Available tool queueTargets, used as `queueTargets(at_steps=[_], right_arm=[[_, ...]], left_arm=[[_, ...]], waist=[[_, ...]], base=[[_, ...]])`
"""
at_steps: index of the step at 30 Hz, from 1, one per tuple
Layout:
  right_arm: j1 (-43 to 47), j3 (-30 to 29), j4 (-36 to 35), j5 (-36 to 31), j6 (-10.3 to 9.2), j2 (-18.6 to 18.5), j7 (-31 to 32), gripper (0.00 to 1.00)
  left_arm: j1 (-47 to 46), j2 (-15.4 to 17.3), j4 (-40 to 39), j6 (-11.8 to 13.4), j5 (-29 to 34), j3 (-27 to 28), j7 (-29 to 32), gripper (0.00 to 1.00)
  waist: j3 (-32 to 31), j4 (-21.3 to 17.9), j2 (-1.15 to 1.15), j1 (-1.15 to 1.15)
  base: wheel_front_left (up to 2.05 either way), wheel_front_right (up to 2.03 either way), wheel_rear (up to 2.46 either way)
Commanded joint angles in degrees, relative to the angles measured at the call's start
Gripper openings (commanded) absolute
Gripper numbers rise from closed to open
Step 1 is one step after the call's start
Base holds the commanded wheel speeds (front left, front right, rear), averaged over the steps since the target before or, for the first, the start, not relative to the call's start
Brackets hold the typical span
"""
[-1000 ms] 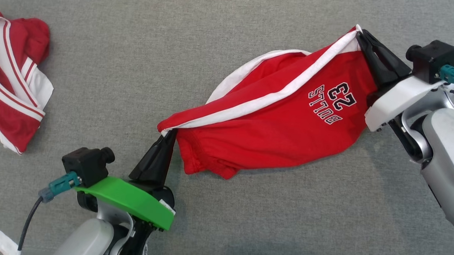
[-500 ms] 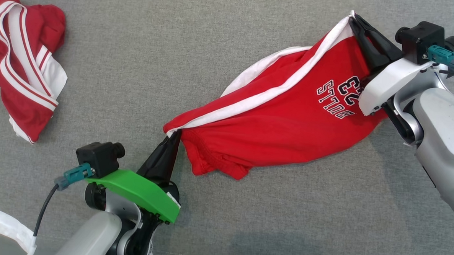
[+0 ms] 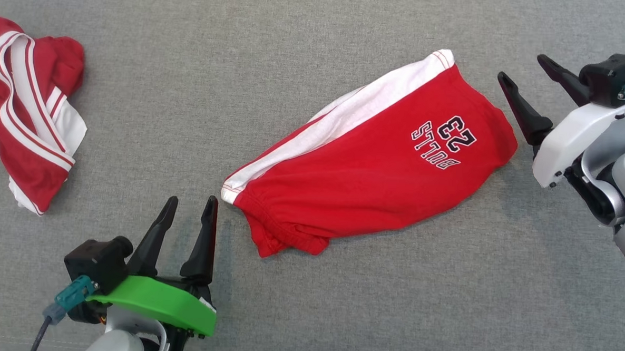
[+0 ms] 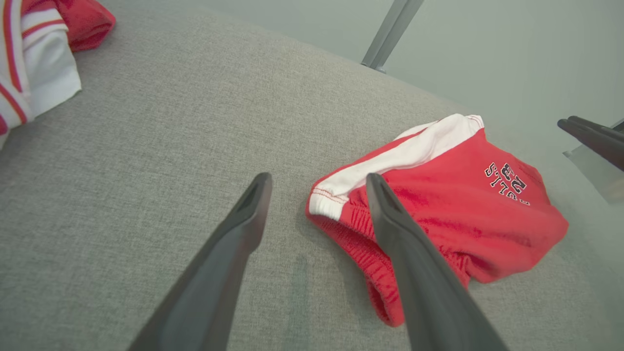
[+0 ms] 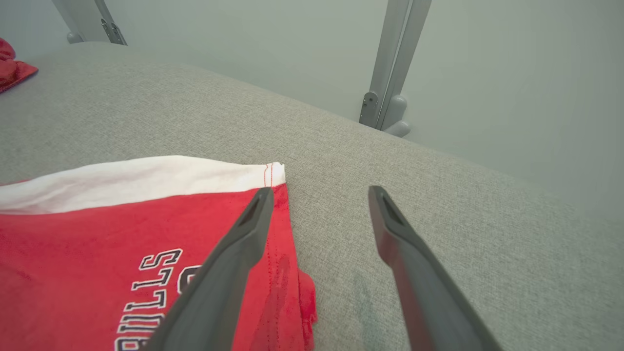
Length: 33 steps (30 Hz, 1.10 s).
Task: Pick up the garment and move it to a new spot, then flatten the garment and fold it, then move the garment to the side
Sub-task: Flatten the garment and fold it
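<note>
Both grippers stand wide open and hold nothing. The left gripper is just beside the near-left corner of the garment, and the right gripper is just off its far-right end. In the head view neither touches the cloth.

The garment, red shorts with a white side stripe and a number print, lies on the grey worktop. It runs slantwise between the two grippers, with the stripe along its far edge and the print facing up near the right end. A second red-and-white garment lies crumpled well apart at the left.

Judging by how things lie, the first step looks done: the shorts rest on open worktop. Flattening seems mostly there, since the main panel is smooth. The near-left end is puckered, though, and a lower layer pokes out along the near edge, so some smoothing may be wanted. The shorts are already folded in half lengthwise. Further folding and the final move to the side are both left, so the task looks about halfway.
</note>
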Motion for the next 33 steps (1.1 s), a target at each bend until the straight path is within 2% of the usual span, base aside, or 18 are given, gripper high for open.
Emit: queueTargets(at_steps=[1, 9, 23, 33], right_arm=[[1.43, -0.25, -0.62, 1.20, -0.09, -0.53, 1.67, 1.00], [4.84, -0.12, -2.12, 5.46, -0.10, -1.30, 8.96, 1.00], [7.20, -2.41, -2.45, 7.41, -0.10, -1.27, 16.13, 1.00], [6.46, -1.57, -2.26, 6.50, -0.09, -0.55, 16.69, 1.00]], left_arm=[[0.24, 0.28, -0.13, 0.36, 2.33, -0.11, -1.00, 1.00], [0.88, -2.72, 0.45, -0.19, 7.31, 0.41, -2.64, 1.00], [1.88, -5.62, 3.89, -3.19, 8.53, 2.87, -2.87, 1.00], [-0.29, -5.97, 5.56, -4.85, 9.50, 3.34, -2.89, 1.00]], waist=[[-0.28, -0.01, 0.20, 0.00], [0.55, 1.09, 0.20, 0.00], [0.80, 1.78, 0.20, 0.00], [1.09, 2.26, 0.20, 0.00]], base=[[0.00, 0.00, 0.00], [0.00, 0.00, 0.00], [0.00, 0.00, 0.00], [0.00, 0.00, 0.00]])
